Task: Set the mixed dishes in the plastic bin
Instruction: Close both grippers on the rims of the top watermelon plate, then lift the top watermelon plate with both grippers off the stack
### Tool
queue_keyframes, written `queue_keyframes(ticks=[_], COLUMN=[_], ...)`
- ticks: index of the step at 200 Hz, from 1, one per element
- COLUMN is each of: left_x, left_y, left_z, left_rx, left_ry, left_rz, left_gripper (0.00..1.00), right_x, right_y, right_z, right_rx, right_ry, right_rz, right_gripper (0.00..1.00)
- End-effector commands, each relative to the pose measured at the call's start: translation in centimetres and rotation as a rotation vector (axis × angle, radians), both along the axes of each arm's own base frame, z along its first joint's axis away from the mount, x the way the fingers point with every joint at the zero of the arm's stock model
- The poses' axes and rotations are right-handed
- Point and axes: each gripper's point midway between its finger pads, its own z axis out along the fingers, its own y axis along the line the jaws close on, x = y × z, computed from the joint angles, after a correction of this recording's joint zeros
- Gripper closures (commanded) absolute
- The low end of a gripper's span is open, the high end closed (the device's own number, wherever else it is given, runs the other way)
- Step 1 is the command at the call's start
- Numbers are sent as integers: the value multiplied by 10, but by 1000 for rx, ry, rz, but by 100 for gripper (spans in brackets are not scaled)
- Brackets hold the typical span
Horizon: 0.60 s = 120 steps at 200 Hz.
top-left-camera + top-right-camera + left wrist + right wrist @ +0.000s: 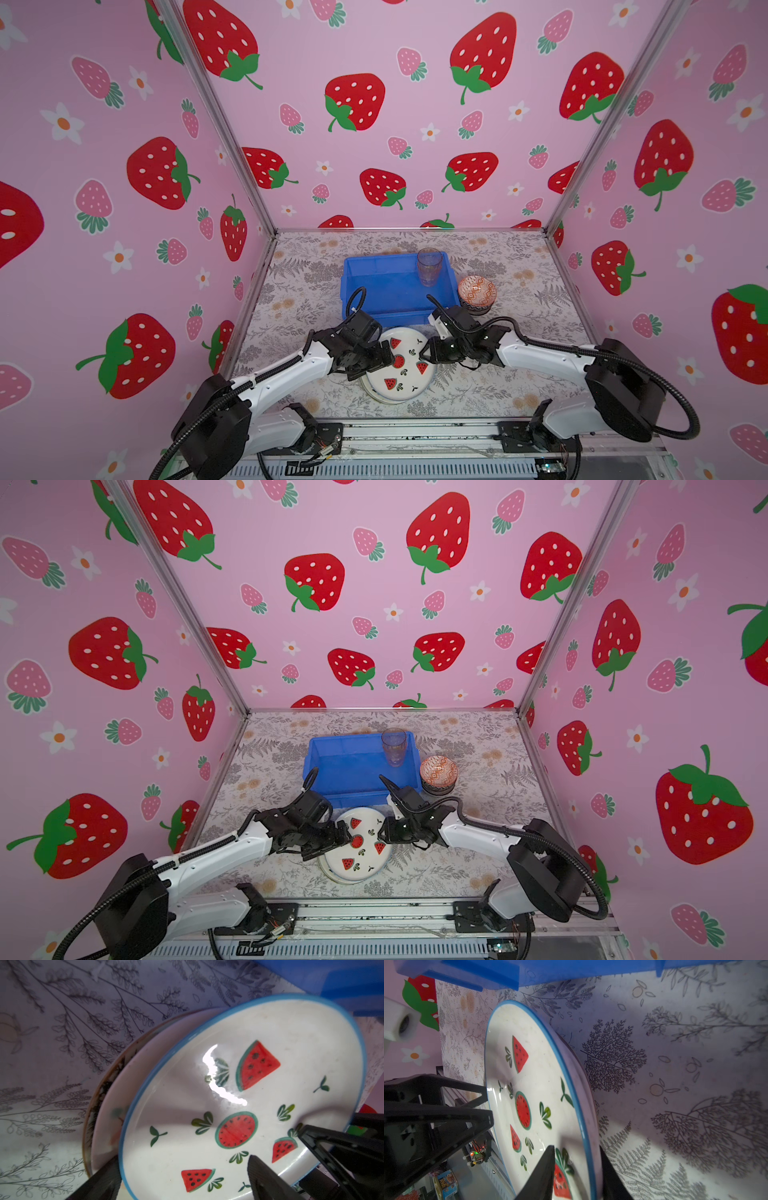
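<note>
A white plate with watermelon slices (405,365) (361,850) lies tilted on a second plate (369,390) (104,1109) near the table's front. My right gripper (422,353) (576,1147) is closing on the watermelon plate's right rim, one finger on top and one underneath. My left gripper (388,354) (181,1159) is open and straddles the left rim, one finger below it and one above the face. The blue plastic bin (345,286) (311,766) stands just behind. A clear tumbler (429,266) stands upright in its far right corner.
An orange-red patterned bowl (477,290) is stacked on a dark patterned bowl (478,309) right of the bin. Pink strawberry walls close in the left, right and back. A metal rail (415,432) runs along the table's front edge.
</note>
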Motion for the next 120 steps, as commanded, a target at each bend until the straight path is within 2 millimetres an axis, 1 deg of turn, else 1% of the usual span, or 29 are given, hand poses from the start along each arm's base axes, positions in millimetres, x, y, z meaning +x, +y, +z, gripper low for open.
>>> queue_keyframes(ticks=[1, 20, 38, 71, 84, 120], left_x=[14, 13, 13, 13, 12, 10], left_y=[-19, -19, -19, -20, -21, -18], left_z=[19, 18, 18, 19, 20, 19], left_rx=[-68, -66, -66, -68, -68, -60], left_ry=[-50, -49, -47, -52, -53, -55], left_rz=[-14, -16, -15, -16, -19, -15], left_gripper=[5, 5, 5, 5, 5, 5], right_x=[-3, -3, -3, -5, -6, -5], right_y=[20, 21, 21, 22, 23, 22], right_z=[32, 36, 36, 34, 34, 41], right_rx=[133, 140, 140, 147, 154, 170], right_ry=[-30, -35, -33, -13, -9, -19], right_rz=[50, 53, 53, 59, 63, 52], right_gripper=[69, 71, 74, 76, 79, 84])
